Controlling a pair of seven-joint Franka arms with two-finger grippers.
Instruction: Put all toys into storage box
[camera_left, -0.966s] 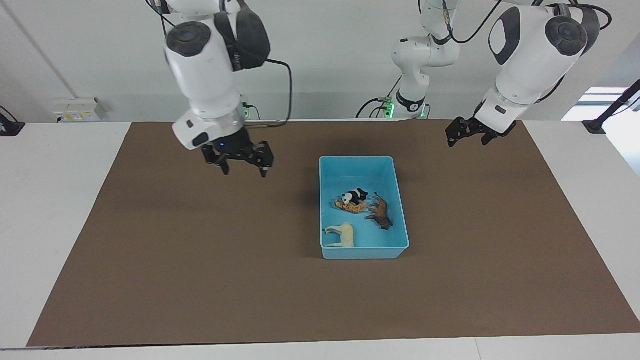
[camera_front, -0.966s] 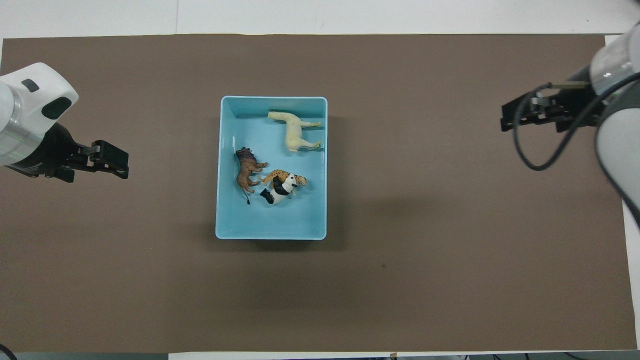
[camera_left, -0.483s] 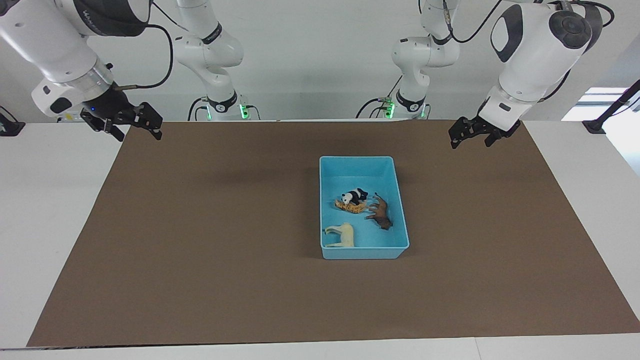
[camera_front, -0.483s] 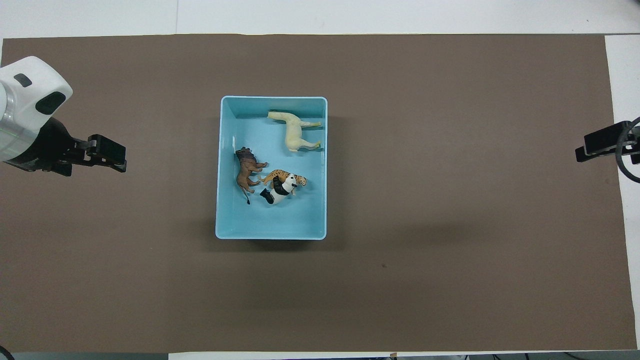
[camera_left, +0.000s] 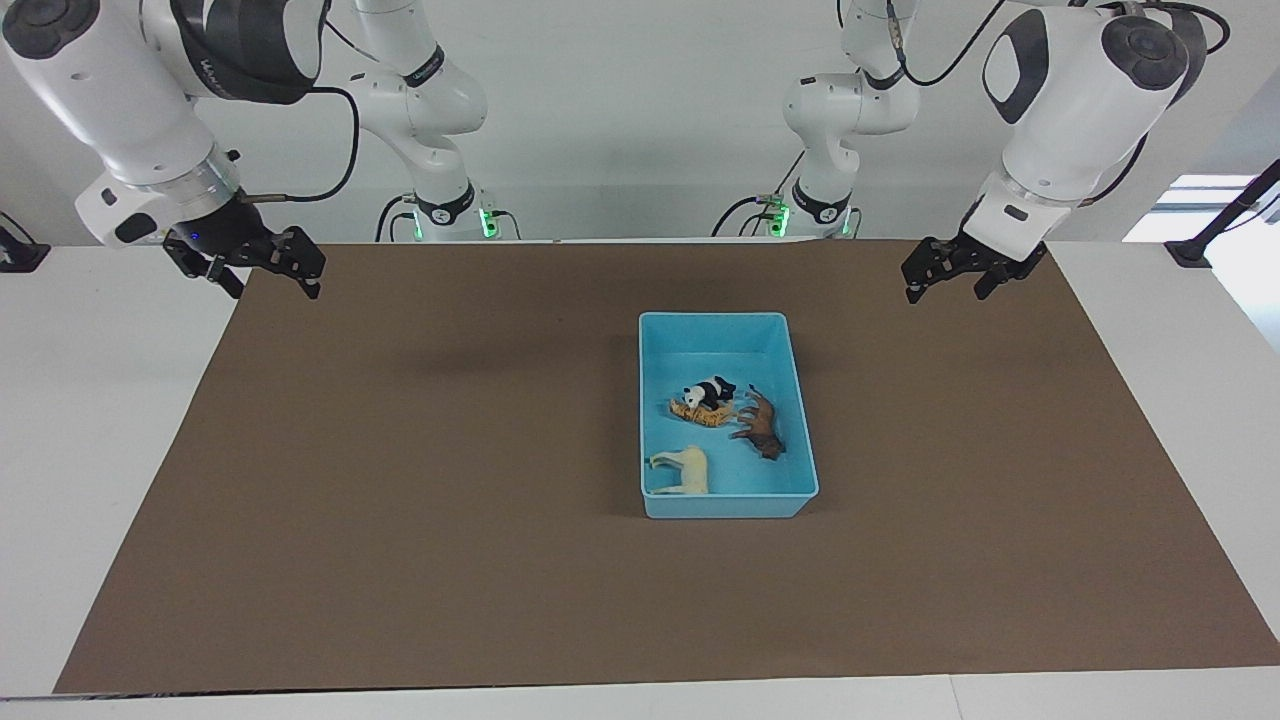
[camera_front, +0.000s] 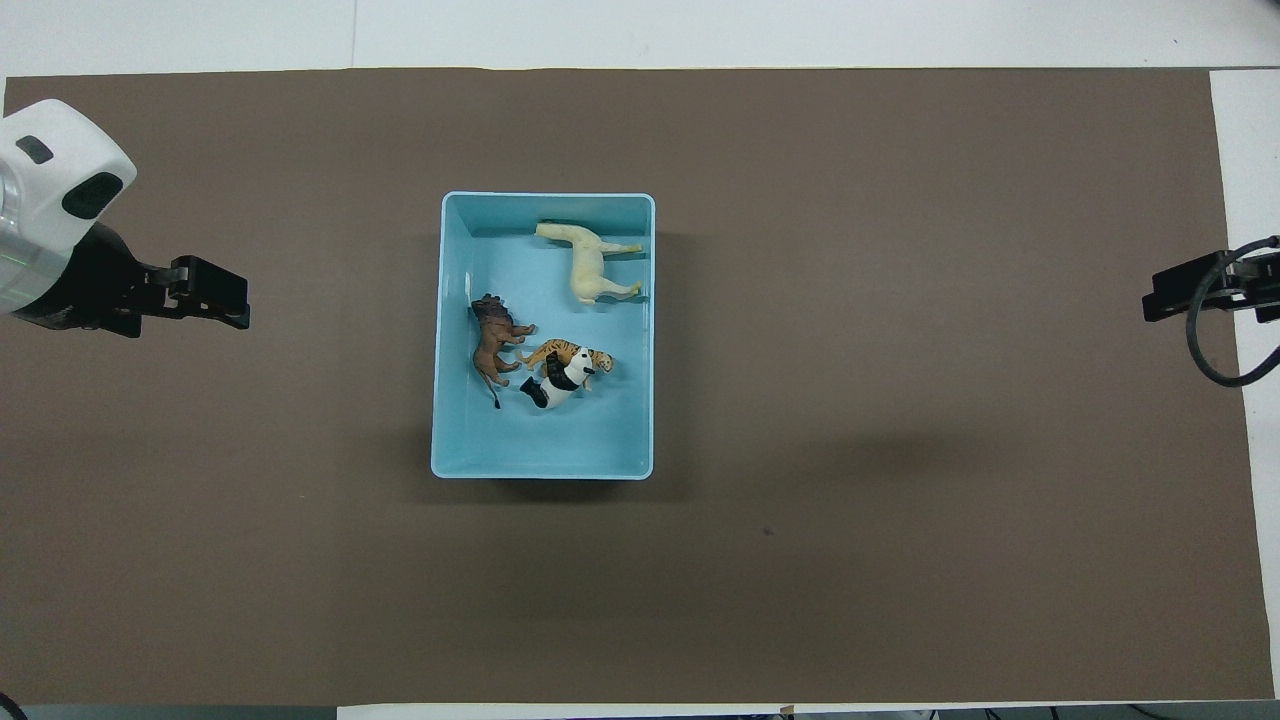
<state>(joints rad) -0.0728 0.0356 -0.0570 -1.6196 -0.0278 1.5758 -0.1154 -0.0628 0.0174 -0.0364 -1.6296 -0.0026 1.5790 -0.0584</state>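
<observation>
Already home, all four toys lie in the blue storage box at frame centre. Left pincer and right pincer hang open, empty, at the surface's upper corners. Light, rigid figurines likely grip best across the torso.

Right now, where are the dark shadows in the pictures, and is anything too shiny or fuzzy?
Facing view: a soft shadow hugs the box on the right arm's side; a window glares bright at the edge. Overhead view: the box casts a dark band on its near side, and faint arm shadows blotch the mat. The toys look sharp in both.
</observation>
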